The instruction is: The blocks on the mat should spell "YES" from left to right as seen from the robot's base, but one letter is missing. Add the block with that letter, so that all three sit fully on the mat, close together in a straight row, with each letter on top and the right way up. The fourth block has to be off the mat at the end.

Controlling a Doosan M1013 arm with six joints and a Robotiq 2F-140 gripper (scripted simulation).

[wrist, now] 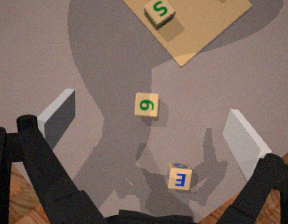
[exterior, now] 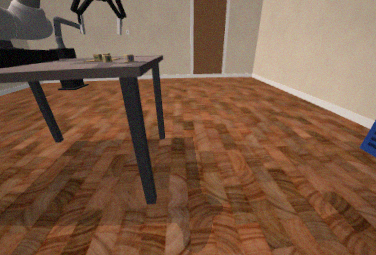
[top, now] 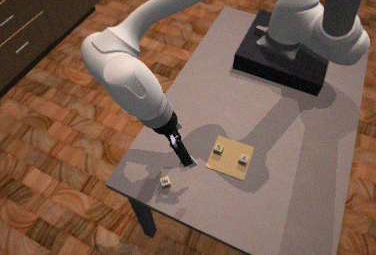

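Observation:
A tan mat (top: 230, 155) (wrist: 189, 4) lies on the grey table (top: 285, 183) (exterior: 75, 66). On it stand a block with a green S (top: 218, 148) (wrist: 159, 12) and a block with a blue Y (top: 243, 159), with a gap between them. Off the mat, in the wrist view, lie a block with a green mark like a 6 or G (wrist: 147, 104) and a block with a blue E (wrist: 180, 177) (top: 165, 181). My gripper (wrist: 151, 112) (exterior: 100, 26) (top: 187, 161) is open and empty. It hangs above the two loose blocks and hides the green-marked one in the top view.
The arm's black base plinth (top: 280, 65) stands at the table's far end. The E block lies near the table's front left edge. A dark cabinet (top: 30, 18) stands on the wood floor to the left.

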